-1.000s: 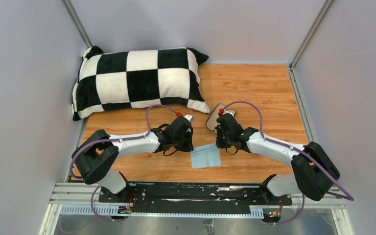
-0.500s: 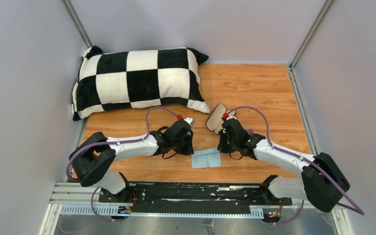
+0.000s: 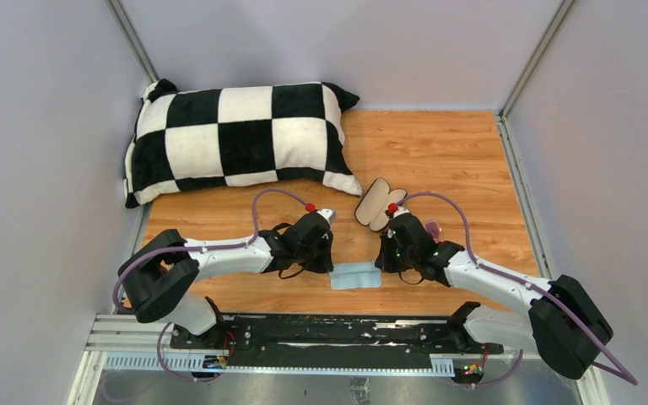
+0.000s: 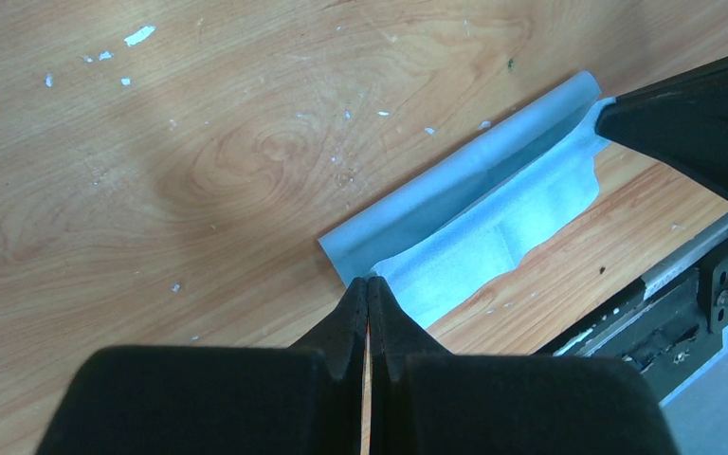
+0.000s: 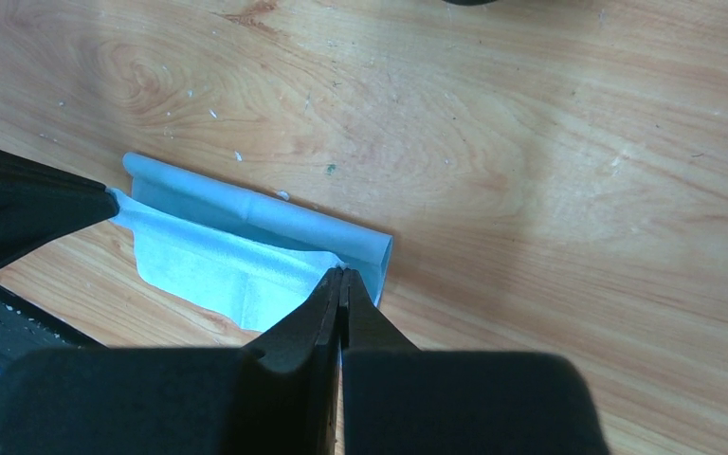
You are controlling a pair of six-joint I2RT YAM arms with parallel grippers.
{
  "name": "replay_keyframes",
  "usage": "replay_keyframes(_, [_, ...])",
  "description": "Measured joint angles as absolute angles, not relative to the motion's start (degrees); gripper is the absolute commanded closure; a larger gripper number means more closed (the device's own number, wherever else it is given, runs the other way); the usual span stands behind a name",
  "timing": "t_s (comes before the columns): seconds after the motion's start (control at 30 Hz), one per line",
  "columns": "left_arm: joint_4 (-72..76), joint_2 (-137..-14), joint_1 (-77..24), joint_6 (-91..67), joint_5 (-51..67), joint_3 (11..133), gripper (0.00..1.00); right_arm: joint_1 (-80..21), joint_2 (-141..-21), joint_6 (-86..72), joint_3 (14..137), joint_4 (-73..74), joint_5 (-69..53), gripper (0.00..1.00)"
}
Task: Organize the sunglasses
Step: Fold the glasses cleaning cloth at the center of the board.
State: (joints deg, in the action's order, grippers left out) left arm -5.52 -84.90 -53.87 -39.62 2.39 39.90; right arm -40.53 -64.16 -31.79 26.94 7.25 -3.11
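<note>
The light blue cloth lies folded over between my two grippers, near the table's front edge. My left gripper is shut on its left corner, which also shows in the left wrist view. My right gripper is shut on its right corner, seen in the right wrist view. The lifted cloth layer curls over the lower one. The sunglasses show only as a pink bit behind my right arm. The open black case with beige lining lies just beyond my right gripper.
A black-and-white checked pillow fills the back left of the wooden table. Grey walls close in on the left, right and back. The black rail with the arm bases runs along the near edge.
Both grippers have moved toward the near edge, drawing the cloth's held edge over itself. The cloth now looks narrower and folded. The case is more uncovered.
</note>
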Motion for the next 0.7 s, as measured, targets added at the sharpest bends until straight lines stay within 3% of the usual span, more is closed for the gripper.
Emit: replay_keyframes(0.7, [-5.80, -84.88, -54.89, -41.15, 0.95, 39.72, 1.00, -41.28, -63.02, -31.94, 25.21, 6.96, -3.75, 1.00])
